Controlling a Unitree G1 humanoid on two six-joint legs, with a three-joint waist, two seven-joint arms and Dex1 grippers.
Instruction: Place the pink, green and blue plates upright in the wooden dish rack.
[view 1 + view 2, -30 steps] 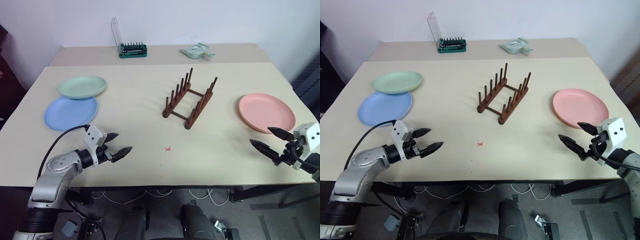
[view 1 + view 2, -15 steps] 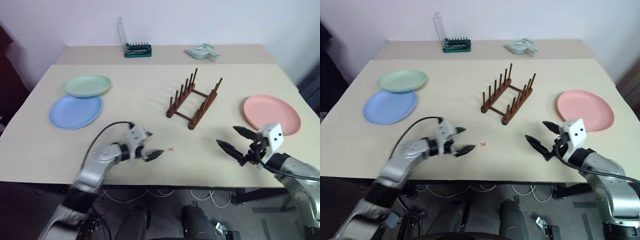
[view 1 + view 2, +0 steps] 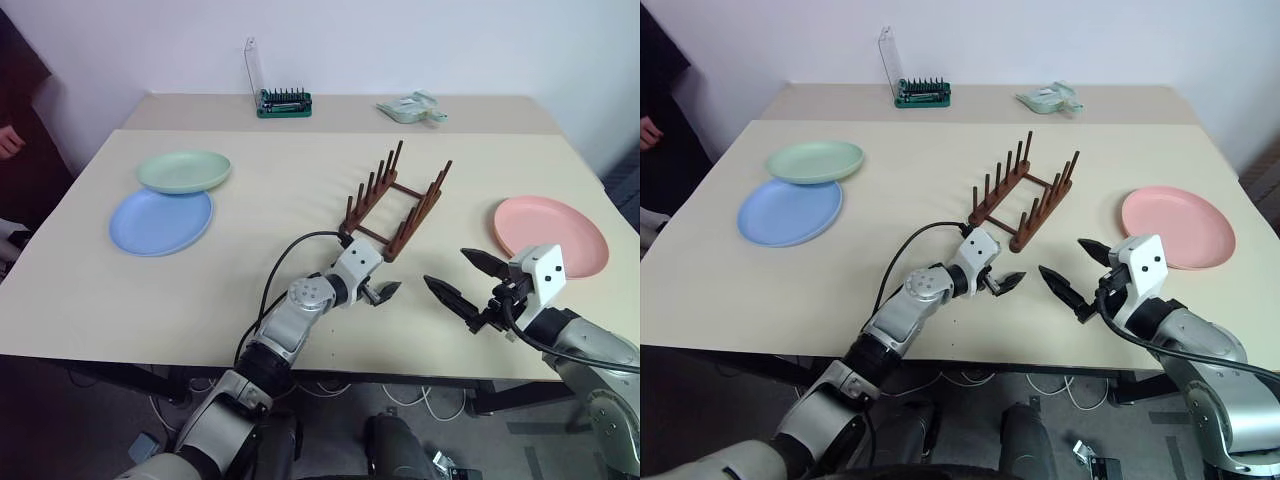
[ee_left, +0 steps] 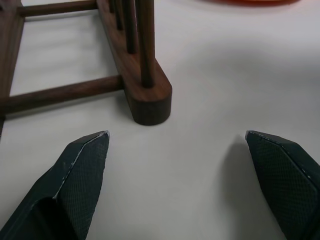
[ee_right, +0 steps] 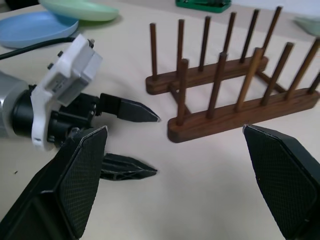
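Silver-grey arms, white wrist blocks with dark screw dots, looping black cables, textured black pointed jaws.

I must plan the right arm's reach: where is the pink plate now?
In the left eye view, the pink plate lies flat on the table's right side, right of the rack, just beyond the open right claw.

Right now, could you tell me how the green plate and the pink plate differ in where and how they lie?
The green plate sits on the table's left side, while the pink plate sits on the right, beyond the wooden dish rack. The green plate overlaps the edge of the blue plate; the pink plate lies alone, touching nothing. The pink plate is close to the right pincer; the green plate is far from both pincers. Both lie flat, neither racked.
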